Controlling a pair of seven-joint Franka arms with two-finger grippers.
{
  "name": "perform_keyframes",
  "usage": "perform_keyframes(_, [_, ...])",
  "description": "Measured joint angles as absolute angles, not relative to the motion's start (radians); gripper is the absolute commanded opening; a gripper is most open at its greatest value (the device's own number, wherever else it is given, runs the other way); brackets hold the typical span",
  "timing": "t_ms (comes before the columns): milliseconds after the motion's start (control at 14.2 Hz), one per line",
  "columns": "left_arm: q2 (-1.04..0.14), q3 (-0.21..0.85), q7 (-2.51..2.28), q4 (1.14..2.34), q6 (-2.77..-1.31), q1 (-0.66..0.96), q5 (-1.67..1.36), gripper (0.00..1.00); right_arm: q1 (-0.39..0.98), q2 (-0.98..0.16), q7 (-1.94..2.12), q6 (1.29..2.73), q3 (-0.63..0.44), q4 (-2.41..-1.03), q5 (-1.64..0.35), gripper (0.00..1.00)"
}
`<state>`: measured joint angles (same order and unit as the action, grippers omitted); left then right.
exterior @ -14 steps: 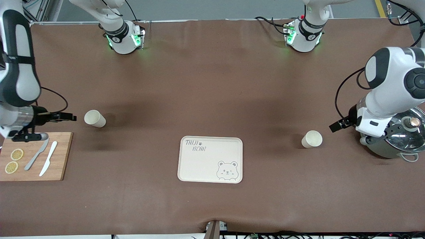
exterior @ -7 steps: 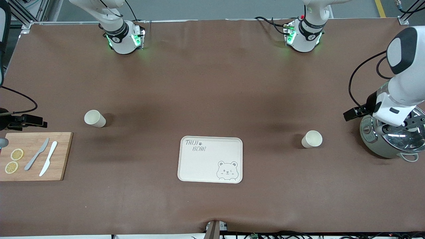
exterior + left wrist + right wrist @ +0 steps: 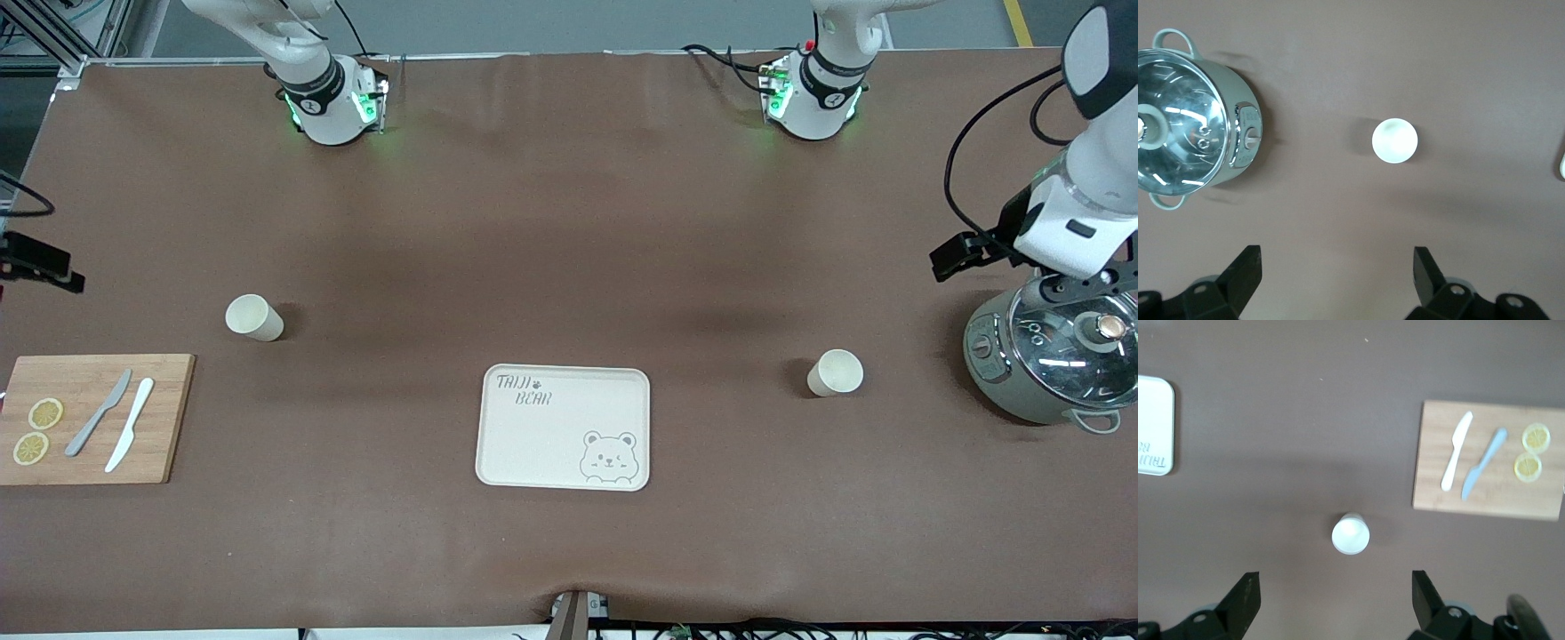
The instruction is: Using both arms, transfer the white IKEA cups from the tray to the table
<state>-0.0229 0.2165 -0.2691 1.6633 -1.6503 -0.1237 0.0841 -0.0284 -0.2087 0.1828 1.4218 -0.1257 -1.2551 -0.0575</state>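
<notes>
Two white IKEA cups stand upright on the brown table. One cup (image 3: 254, 317) is toward the right arm's end, the other cup (image 3: 836, 372) toward the left arm's end. The cream bear-printed tray (image 3: 563, 427) lies between them, nearer the front camera. My left gripper (image 3: 1336, 273) is open and empty, high over the table beside the pot; its cup (image 3: 1395, 141) shows well apart from its fingertips. My right gripper (image 3: 1335, 595) is open and empty, high over the table's end; its cup (image 3: 1351, 534) is also apart from the fingertips. The left arm's wrist (image 3: 1067, 231) shows above the pot.
A steel pot with a glass lid (image 3: 1058, 364) stands at the left arm's end, beside that cup. A wooden cutting board (image 3: 89, 418) with two knives and lemon slices lies at the right arm's end, nearer the camera than the other cup.
Both arms have drawn back from the cups toward the table's ends and risen; the right arm is now almost out of the front view. The cups and tray have not moved.
</notes>
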Motion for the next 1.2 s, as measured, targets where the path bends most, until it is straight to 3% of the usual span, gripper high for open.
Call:
perform_keyframes(212, [-0.021, 0.216, -0.231, 1.588, -1.609, -0.127, 0.083, 1.00, -0.020, -0.146, 0.045, 1.404, -0.122, -1.302, -0.058, 1.00])
perform_keyframes(707, [-0.021, 0.202, -0.193, 1.497, -1.539, -0.133, 0.083, 1.00, -0.006, 0.079, -0.096, 1.531, -0.120, -1.614, -0.051, 1.00])
perform_keyframes(1201, [-0.018, 0.201, -0.192, 1.486, -1.534, -0.145, 0.078, 1.00, 0.024, 0.095, -0.108, 1.532, -0.103, -1.608, 0.051, 1.00])
